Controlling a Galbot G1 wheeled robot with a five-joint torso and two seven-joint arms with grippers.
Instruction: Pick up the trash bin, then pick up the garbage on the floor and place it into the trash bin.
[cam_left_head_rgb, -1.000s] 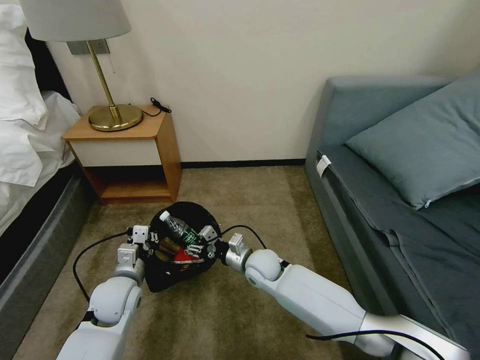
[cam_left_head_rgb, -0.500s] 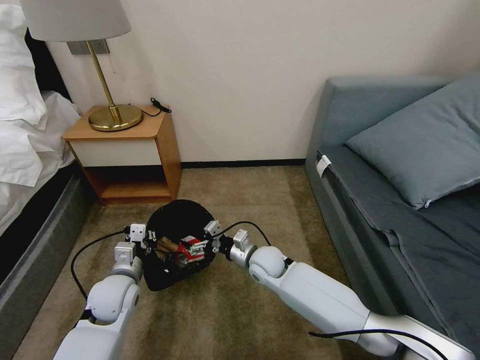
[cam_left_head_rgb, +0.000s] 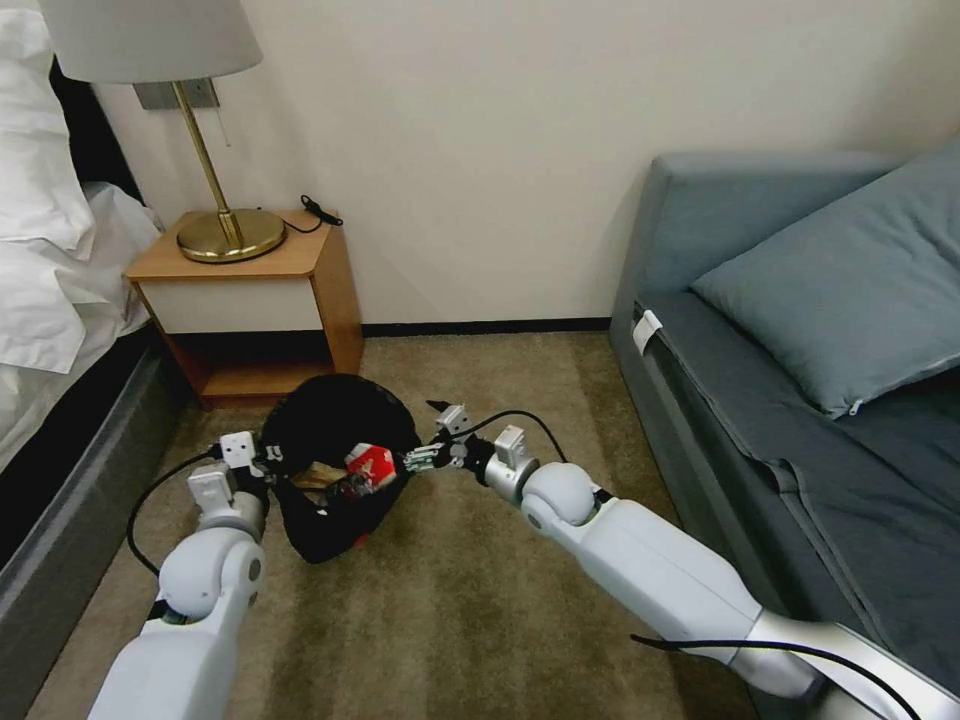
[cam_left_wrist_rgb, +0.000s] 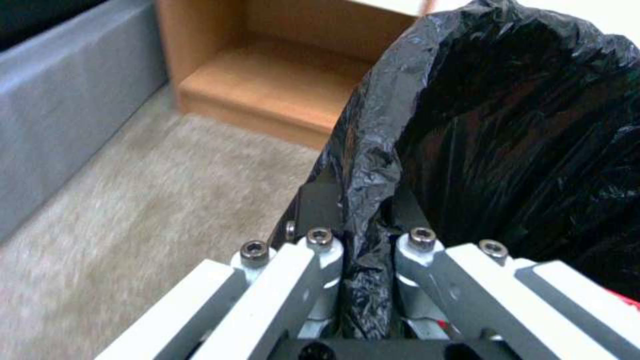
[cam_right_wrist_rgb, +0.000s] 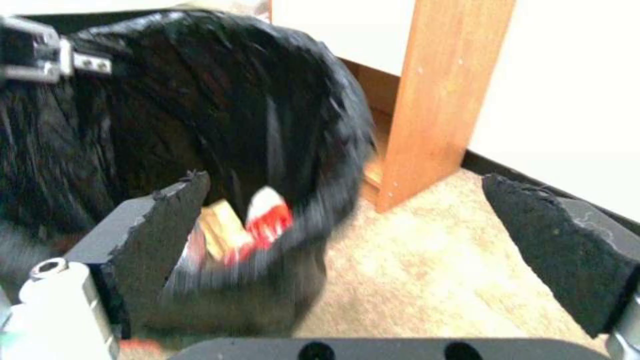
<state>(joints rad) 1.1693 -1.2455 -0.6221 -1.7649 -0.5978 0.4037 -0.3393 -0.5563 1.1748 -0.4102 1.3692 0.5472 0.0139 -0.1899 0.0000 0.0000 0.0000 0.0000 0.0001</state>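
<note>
Bedding and a grey bed base fill the far left, and just right of them a wooden nightstand (cam_left_head_rgb: 262, 300) with a brass lamp (cam_left_head_rgb: 215, 150) stands against the wall. On the carpet (cam_left_head_rgb: 480, 600) in front of it, the left end effector (cam_left_head_rgb: 262, 466) is clamped tight on a fold of the black liner at the rim of the trash bin (cam_left_head_rgb: 335, 465); the left wrist view shows the plastic (cam_left_wrist_rgb: 363, 235) pinched between its fingers (cam_left_wrist_rgb: 320, 260), a hold that probably serves to keep the bin tilted with its mouth open toward the robot. Inside the bin lies garbage: a red packet (cam_left_head_rgb: 373, 463) and a tan paper bag (cam_left_head_rgb: 318, 474) resting low against the near wall of the liner. To the right, the right end effector (cam_left_head_rgb: 432, 440) hovers just beside the bin's right rim with its dark pads (cam_right_wrist_rgb: 167, 220) spread wide and nothing between them, apart from the liner. Judging by this, the litter visible is already dropped in and the right arm carries nothing. Further right sits the blue-grey sofa (cam_left_head_rgb: 800, 420) with its cushion (cam_left_head_rgb: 850, 290).
</note>
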